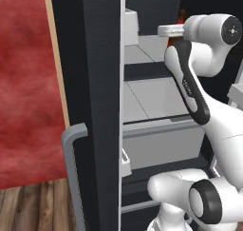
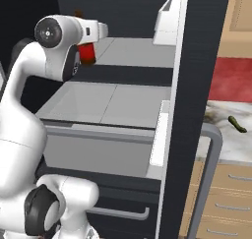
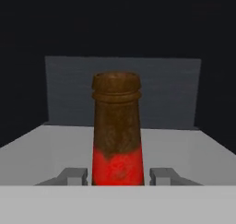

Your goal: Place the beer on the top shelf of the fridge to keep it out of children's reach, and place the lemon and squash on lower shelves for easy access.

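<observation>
The beer, a brown bottle with a red label, stands upright between my gripper's two tips, and the gripper is shut on its lower body. In the right base view the beer hangs under my hand, just above the left side of the top shelf inside the open fridge. A lower shelf lies beneath it. The left base view shows a red sliver of the beer behind my wrist, over the top shelf. The dark green squash lies on the marble counter to the right. The lemon is out of view.
The black fridge door with its grey bar handle stands open on the left. White door racks hang along the fridge's right edge. A drawer front sits under the lower shelf. Tan wooden drawers are below the counter.
</observation>
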Robot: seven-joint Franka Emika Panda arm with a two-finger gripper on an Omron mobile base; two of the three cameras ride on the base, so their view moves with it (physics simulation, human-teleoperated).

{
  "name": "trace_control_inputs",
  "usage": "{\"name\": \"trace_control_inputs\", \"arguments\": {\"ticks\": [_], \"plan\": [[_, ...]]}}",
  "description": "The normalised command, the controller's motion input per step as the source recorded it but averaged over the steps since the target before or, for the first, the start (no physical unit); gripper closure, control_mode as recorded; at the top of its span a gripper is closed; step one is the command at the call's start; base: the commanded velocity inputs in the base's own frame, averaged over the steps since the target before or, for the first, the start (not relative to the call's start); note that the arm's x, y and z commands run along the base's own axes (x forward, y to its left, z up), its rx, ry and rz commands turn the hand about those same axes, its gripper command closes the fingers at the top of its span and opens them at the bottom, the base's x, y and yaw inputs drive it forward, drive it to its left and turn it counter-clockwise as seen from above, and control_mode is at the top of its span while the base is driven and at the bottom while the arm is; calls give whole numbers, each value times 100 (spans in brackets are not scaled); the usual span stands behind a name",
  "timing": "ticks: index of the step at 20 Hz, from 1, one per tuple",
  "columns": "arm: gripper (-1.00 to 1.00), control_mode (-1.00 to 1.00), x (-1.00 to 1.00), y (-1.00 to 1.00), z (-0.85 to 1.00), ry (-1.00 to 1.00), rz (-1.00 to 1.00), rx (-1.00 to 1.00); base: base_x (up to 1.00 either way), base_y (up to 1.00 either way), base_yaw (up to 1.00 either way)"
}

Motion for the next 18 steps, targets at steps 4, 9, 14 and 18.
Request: {"name": "trace_control_inputs", "arguments": {"ticks": [4, 9, 14, 18], "plan": [[100, -100, 84, -12, 0, 0, 1, 16, 0, 0, 0], [100, -100, 82, -10, -3, -2, 2, 14, 0, 0, 0], [100, -100, 79, 0, -11, -1, 1, 2, 0, 0, 0], [100, -100, 62, 3, -18, -1, 0, 0, 0, 0, 0]]}}
